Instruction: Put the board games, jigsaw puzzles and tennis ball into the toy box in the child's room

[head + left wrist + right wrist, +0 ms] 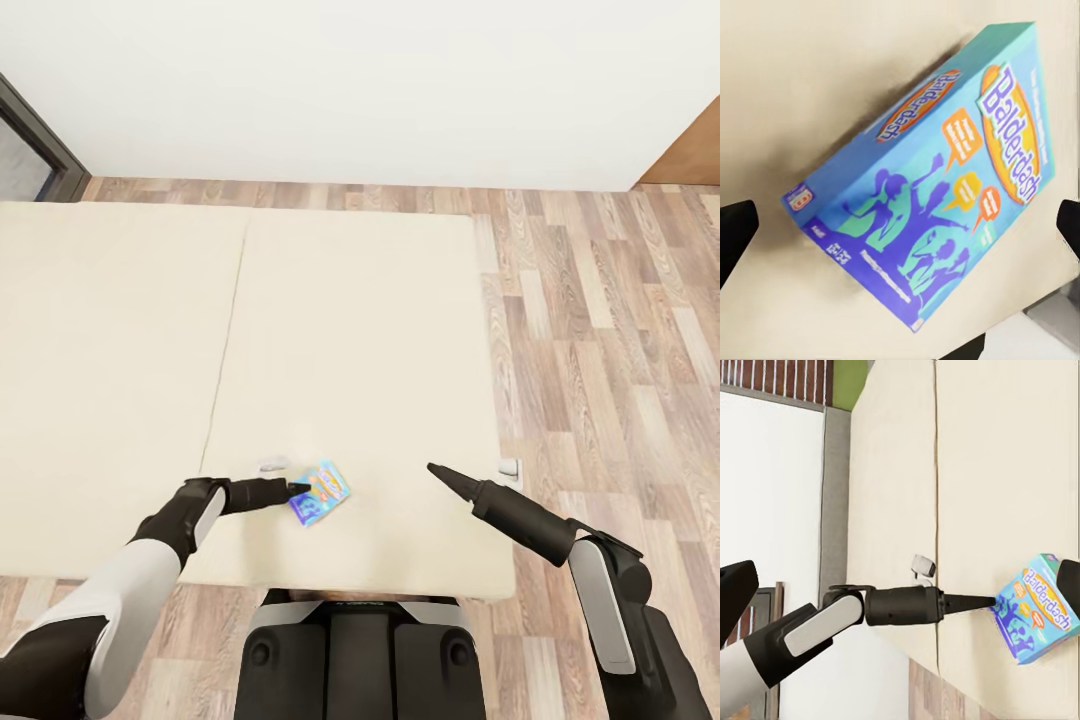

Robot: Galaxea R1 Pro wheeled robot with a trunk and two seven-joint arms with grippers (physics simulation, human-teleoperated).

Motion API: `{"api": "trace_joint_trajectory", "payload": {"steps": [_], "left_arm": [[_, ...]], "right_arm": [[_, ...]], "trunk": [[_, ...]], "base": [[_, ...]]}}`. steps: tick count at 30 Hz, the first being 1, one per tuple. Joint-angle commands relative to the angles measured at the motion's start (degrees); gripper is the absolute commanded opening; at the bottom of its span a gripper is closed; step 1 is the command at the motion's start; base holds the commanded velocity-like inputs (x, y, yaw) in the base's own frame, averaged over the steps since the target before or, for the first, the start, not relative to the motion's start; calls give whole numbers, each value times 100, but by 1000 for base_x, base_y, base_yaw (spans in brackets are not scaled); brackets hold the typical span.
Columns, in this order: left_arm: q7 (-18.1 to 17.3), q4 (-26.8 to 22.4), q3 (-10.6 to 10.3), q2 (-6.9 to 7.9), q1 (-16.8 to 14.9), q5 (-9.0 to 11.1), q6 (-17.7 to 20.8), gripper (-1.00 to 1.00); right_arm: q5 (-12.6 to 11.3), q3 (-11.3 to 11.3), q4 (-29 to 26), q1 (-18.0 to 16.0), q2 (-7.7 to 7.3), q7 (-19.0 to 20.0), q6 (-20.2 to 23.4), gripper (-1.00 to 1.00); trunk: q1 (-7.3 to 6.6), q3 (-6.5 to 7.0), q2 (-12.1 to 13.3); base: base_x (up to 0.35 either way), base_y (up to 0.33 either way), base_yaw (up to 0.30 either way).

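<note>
"Balderdash" is read in purple-edged white lettering on the blue board game [937, 187], which lies on the cream bed [350, 320] near its front edge. Its smaller print is too blurred to read. The left gripper [298, 489] is spread wide at the box's edge, nothing gripped. The right gripper [436, 470] is poised apart; its fingers are also spread wide.

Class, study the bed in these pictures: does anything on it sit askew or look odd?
Yes. The blue printed board game box lies skewed to the cream mattress's edges, one side apparently lifted, casting a dark shadow in the left wrist view. The left gripper reaches its edge, fingers spread wide. Nothing looks spilled or damaged.
</note>
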Motion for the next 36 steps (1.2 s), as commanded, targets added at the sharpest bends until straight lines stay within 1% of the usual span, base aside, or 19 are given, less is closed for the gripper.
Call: {"api": "trace_joint_trajectory", "payload": {"steps": [1, 3, 6, 8, 13, 23, 30, 33, 36], "left_arm": [[-24, -31, 35, -10, -2, -6, 51, 100], [-23, -58, 36, -40, -2, -6, 62, 100], [-16, -72, 23, -128, -2, -26, 80, 100], [-19, -74, 15, -142, -2, -31, 85, 100], [-22, -76, 13, -130, -2, -51, 89, 100], [74, -77, 7, -155, -2, -67, 97, 100], [343, -62, -2, -142, -2, -72, 108, 100], [573, -56, -8, -157, -2, -69, 114, 100], [722, -53, -8, -157, -2, -65, 115, 100]], "right_arm": [[-10, -5, 0, -3, 0, 11, 28, 100], [-10, -5, 0, -3, 0, 11, 25, 100], [-10, -5, 0, -3, 0, 11, 22, 100], [-10, -5, 0, -3, 0, 11, 21, 100], [-10, -5, 0, -3, 0, 11, 22, 100], [-10, -5, 0, -3, 1, 11, 21, 100], [-10, -5, 0, -3, 4, 11, 22, 100], [-10, -5, 0, -3, 5, 11, 21, 100], [-10, -5, 0, -3, 2, 11, 21, 100]], "trunk": [[3, -6, -9], [3, -6, -9], [3, -6, -9], [3, -6, -9], [3, -6, -9], [3, -6, -9], [3, -6, -9], [3, -6, -9], [3, -6, -9]], "base": [[0, -46, 0], [0, -24, 0], [0, -89, 0], [0, -203, 0], [0, -130, 0], [0, -11, 0], [0, 0, 0], [0, 0, 0], [0, 0, 0]]}}
